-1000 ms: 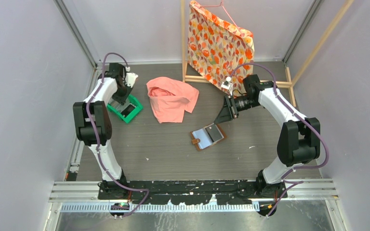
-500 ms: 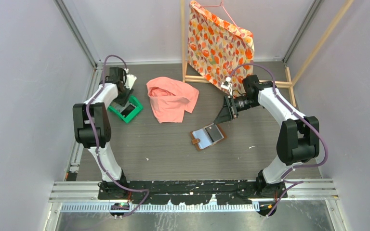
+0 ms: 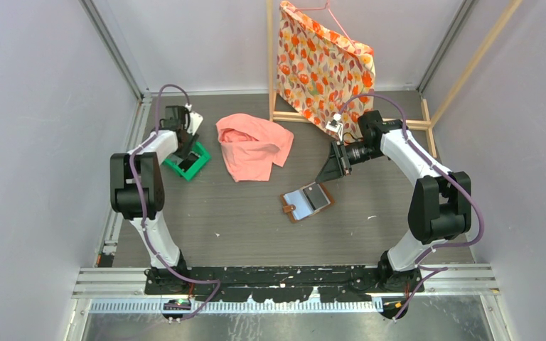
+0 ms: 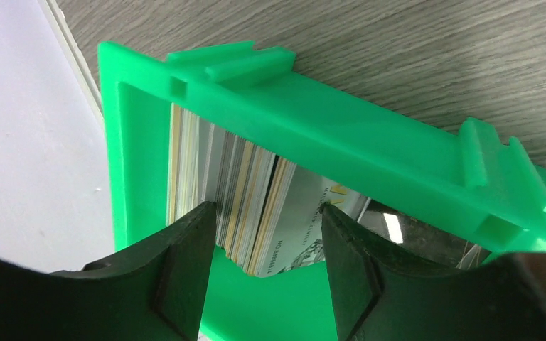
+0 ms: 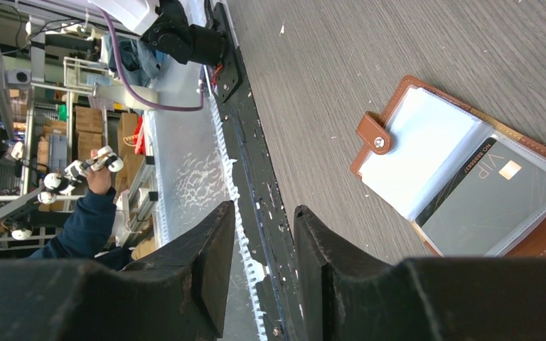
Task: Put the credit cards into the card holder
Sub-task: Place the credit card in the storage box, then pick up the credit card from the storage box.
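In the top view, bare table (image 3: 256, 227) is seen across the lower centre of the frame, around the open card holder (image 3: 306, 202). The upper centre is taken up by a pink cloth (image 3: 252, 145), and only a narrow strip is left between it and the green tray (image 3: 197, 169) at upper left. The upper right is closed off by a wooden frame (image 3: 270, 57) hung with patterned fabric (image 3: 323, 60). In the left wrist view, the credit cards (image 4: 234, 188) are packed upright against the tray's left wall and hemmed by its wall at the top. The left gripper (image 4: 269, 213) is spread around part of the stack, and green floor is left bare below.
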Tool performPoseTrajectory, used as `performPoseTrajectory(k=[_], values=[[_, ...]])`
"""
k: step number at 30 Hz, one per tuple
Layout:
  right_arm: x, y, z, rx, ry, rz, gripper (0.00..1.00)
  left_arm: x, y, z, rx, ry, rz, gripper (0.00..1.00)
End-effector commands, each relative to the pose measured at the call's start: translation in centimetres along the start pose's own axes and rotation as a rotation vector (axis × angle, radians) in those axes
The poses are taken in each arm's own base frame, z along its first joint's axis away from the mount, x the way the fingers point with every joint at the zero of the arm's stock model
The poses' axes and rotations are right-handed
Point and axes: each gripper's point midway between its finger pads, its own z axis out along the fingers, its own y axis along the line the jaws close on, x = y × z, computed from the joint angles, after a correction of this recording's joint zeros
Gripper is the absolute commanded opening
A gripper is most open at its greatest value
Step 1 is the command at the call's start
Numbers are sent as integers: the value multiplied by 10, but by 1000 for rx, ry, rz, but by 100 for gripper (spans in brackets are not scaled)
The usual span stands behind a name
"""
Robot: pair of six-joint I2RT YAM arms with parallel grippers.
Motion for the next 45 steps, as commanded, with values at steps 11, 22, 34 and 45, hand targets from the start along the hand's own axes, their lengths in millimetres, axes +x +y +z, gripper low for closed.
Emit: performPoseTrajectory(k=[11, 22, 34, 45], values=[[-9, 13, -2, -37, -16, -53, 41, -19, 35, -18, -179, -74, -7, 49], [-9, 13, -2, -37, -16, -51, 42, -20, 36, -18, -183, -74, -4, 23], [-9, 13, -2, -37, -15, -53, 41, -20, 40, -22, -195, -78, -8, 1], [-9, 14, -2, -38, -16, -54, 41, -27, 32, -39, -116, -118, -19, 0]])
